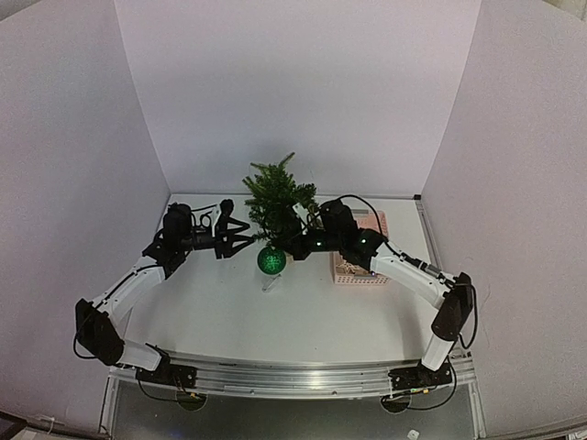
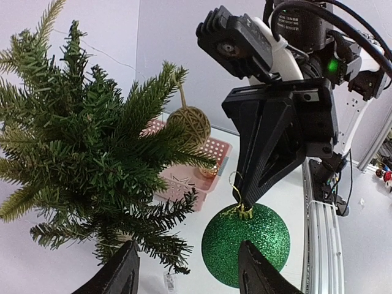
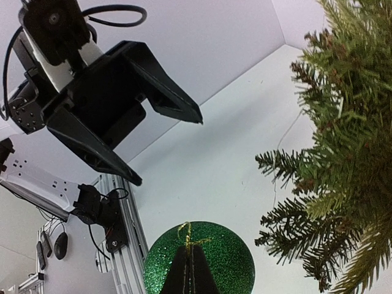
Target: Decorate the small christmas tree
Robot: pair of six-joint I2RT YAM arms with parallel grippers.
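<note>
Dark green miniature artificial fir, the small christmas tree [image 1: 275, 197], stands upright toward the rear middle of the white tabletop [image 1: 220, 312]. Its long axis is vertical and its tip points up, showing against the back wall in the overhead view, with bushy needle branches spreading to all sides. A pink perforated plastic basket [image 1: 359, 268] sits just to its right. A gold twine-wrapped ball [image 2: 190, 125] hangs from a branch on the basket side. The right gripper [image 2: 248, 205] reaches in at the front of the tree with its jaws pressed together, pinching the gold thread loop of a green glitter ball ornament [image 2: 245, 245], which dangles below the fingertips just beside the lower branches. The left gripper [image 1: 249, 233] hovers left of the tree, jaws spread with nothing between them, aimed toward the ornament. Plain pale panels wall in the table on three sides — a silver rail [image 1: 293, 376] runs along the near edge, carrying both arm bases.
</note>
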